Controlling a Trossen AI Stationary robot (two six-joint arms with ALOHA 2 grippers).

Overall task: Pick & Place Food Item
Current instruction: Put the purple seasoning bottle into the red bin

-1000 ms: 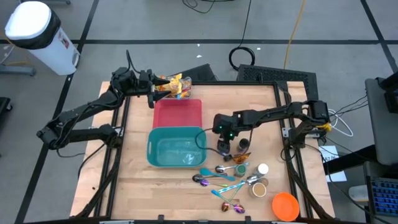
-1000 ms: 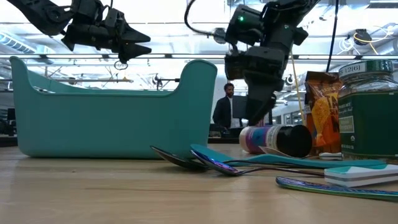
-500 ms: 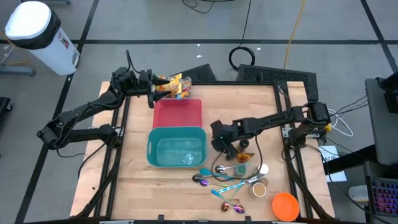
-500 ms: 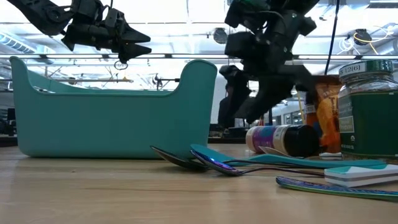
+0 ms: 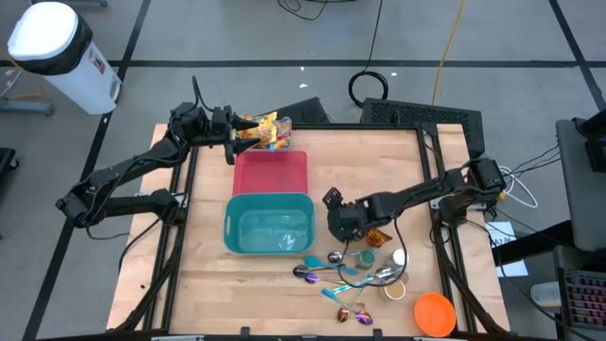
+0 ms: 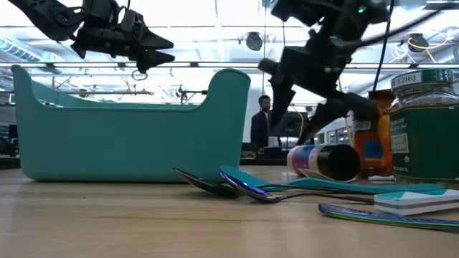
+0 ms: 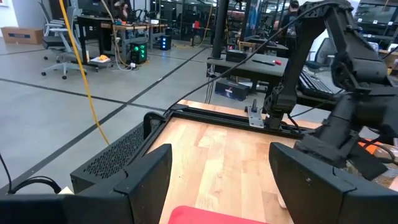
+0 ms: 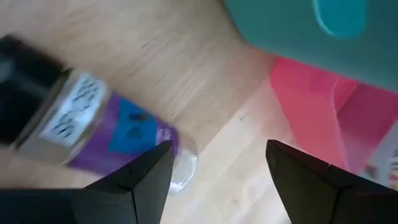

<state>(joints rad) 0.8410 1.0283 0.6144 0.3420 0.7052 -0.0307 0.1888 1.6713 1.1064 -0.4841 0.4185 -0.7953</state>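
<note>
High view, landmark: teal bin [image 5: 268,225] lying mid-table on pale wood-plank table [image 5: 379,161].

Right gripper [image 5: 343,221]: hovering just beside the teal bin's right wall, fingers standing apart, holding nothing; in the right wrist view, pointing down past the bottle's end.

Spice bottle [image 8: 81,127]: lying on its side just right of the teal bin, under the right gripper; black cap, clear body, purple label. Judging by looks: light, rigid, smooth and round, so likely rolling or slipping under a skewed pinch. Best taking across the labelled mid-body, fingers square to its long axis.

Left gripper [image 5: 230,135]: waiting beyond the teal bin's far side, past the pink bin [image 5: 272,173], fingers parted and empty, near a heap of snack packets [image 5: 264,130].

Also right of the teal bin: orange snack pouch [image 6: 368,136], green-filled glass jar [image 6: 425,127], loose coloured spoons [image 5: 333,275], orange bowl [image 5: 435,313] toward the near corner.

Room: grey floor with dark seams, white bin [image 5: 52,43] well left of the table, cables behind; person [image 6: 263,123] standing far off in the low view.
</note>
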